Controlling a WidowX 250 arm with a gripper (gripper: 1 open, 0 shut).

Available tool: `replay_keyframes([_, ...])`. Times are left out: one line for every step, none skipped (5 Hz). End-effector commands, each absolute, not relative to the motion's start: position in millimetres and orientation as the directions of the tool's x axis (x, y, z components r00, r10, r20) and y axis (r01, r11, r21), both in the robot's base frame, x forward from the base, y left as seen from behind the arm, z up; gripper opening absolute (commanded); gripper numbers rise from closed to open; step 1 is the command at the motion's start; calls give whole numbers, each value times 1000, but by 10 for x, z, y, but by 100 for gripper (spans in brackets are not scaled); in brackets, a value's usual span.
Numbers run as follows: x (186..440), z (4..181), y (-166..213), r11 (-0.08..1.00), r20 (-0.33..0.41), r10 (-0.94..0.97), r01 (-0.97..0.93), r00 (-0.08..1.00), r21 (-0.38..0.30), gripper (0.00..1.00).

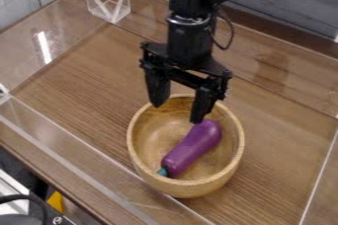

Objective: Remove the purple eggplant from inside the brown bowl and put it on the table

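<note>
- Camera view: I see the gripper (pixel 183 96) at frame centre, pointing down, jaws spread wide and empty, over the far rim of the brown bowl (pixel 142 140).
- The purple eggplant (pixel 193 146) lies inside the bowl, just below-right of the fingertips; long axis runs lower left to upper right, stem end lower left.
- Table (pixel 99 66): the drop spot.

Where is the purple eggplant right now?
The purple eggplant lies inside the brown bowl, low in the camera view, just under the open hand.

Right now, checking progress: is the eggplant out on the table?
No, the purple eggplant lies inside the brown bowl, below the open pincer.
</note>
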State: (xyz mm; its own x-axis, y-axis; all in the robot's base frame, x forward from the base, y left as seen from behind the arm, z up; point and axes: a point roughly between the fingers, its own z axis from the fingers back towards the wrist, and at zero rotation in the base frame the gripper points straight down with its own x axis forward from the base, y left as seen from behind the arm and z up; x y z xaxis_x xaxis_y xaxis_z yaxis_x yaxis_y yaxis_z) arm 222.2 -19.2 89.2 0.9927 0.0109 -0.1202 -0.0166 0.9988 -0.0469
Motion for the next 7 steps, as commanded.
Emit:
replay_keyframes([2182,1043,-248,999,-71,-12,8,997,-48,100])
replay_keyframes([2160,1097,-314,999,-68,-24,21,997,-49,100])
replay_keyframes([2073,986,-270,997,-68,-58,55,996,-50,100])
replay_keyframes([1982,841,-260,995,-59,-96,94,994,-46,100])
replay_keyframes([2019,806,-352,988,-45,-151,149,988,-40,100])
replay_keyframes([2068,780,-441,980,-35,-199,198,979,-35,100])
replay_keyframes([2049,764,-538,979,-27,-204,203,979,-27,100])
